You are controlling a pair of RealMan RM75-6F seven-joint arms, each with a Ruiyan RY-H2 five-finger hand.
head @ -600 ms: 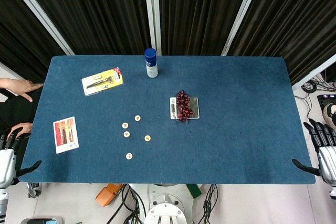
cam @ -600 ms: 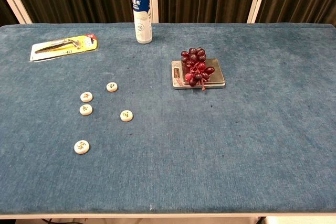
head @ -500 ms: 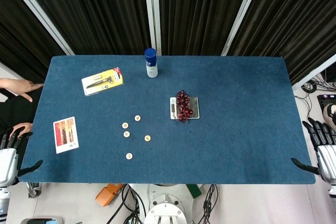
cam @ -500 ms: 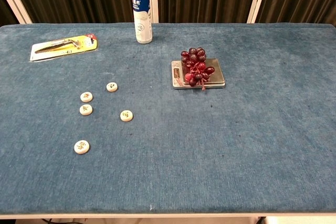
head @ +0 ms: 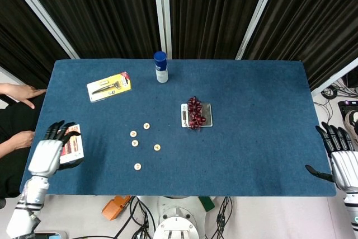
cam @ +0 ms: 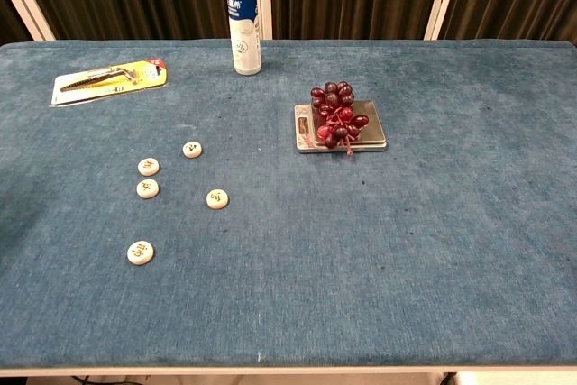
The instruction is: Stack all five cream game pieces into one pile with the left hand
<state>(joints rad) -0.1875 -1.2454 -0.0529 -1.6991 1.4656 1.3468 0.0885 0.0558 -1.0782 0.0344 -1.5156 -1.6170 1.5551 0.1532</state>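
Five cream game pieces (head: 142,145) are seen lying flat and apart on the blue felt table (head: 257,155), none yet stacked. At far left, the left hand (head: 49,150) is held over the table's near-left corner with its fingers spread and nothing in its grasp, partly above a printed card (head: 71,145). Further back, a yellow blister pack holding a tool (head: 109,86) lies flat.

Toward the centre, two pieces (cam: 148,177) are set just beside each other, with a third (cam: 192,149) behind them, a fourth (cam: 217,198) to their right and a fifth (cam: 140,252) nearest the front edge. A white bottle with a blue cap (head: 161,67) stands upright at the back, and red grapes (head: 195,112) rest on a small silver scale (head: 205,106). At far right, the right hand (head: 338,155) is held off the table edge, fingers apart and empty.

Trouble is judged likeliest at pickup: thin discs on felt may be pushed rather than lifted by broad fingers. The close pair could be knocked together, and a pile built off-centre may be toppled as later pieces are added.
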